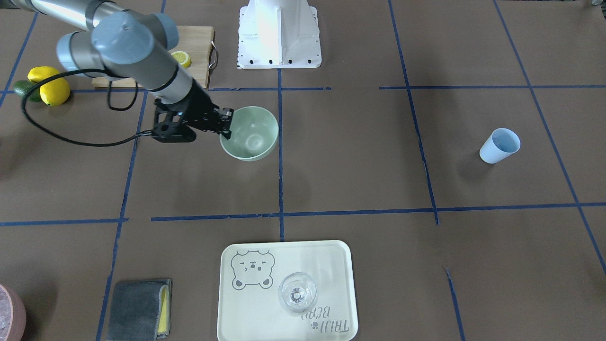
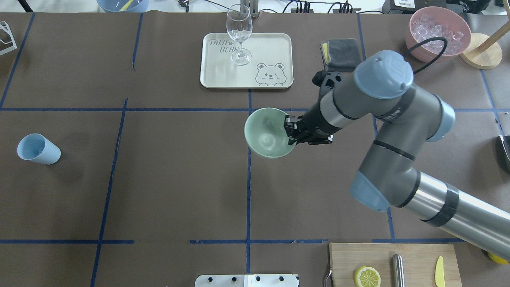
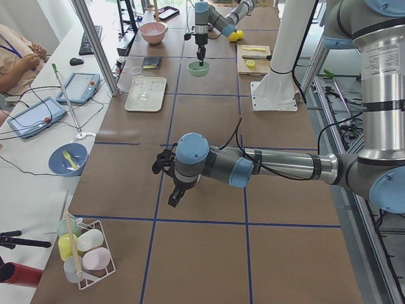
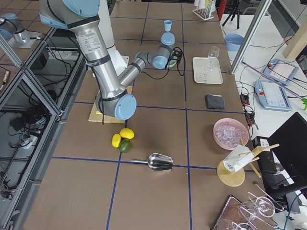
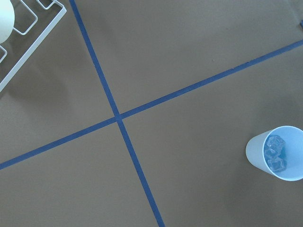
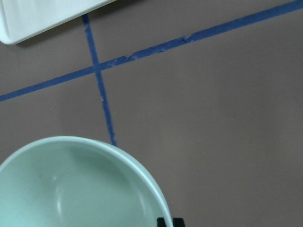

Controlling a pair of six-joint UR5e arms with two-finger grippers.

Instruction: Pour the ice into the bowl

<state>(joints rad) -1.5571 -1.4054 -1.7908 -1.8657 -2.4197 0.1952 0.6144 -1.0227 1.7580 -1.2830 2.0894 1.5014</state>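
Right end effector [image 2: 288,130] pinched the rim of the bowl [image 2: 266,134] tight between its two fingers. The mint-green bowl was right at its fingertips, on the side toward the robot's left. The bowl looked a little tipped, and it hung well above the surface [image 2: 179,179]. Past the end effector, farther from the robot, lay a pale tray [image 2: 223,75] with a bear picture. A clear stemmed glass [image 2: 239,34] stood upright on it. A grey cloth [image 2: 340,50] lay just beside the tray. A pink container [image 2: 414,44] full of clear cubes stood farther off to the robot's right. Behind the end effector, close to the robot, a wooden board [image 2: 418,261] held a lemon slice [image 2: 367,276].

Left end effector [image 3: 172,197] hung over the surface, far off to the right end effector's left and well apart from the bowl. It showed only in the side view, so I could not tell if its fingers were apart or together. The ice [image 5: 275,155] was a few clear cubes inside the blue cup [image 5: 255,152]. That cup stood on the surface below the left end effector and a bit to one side, well apart from the bowl
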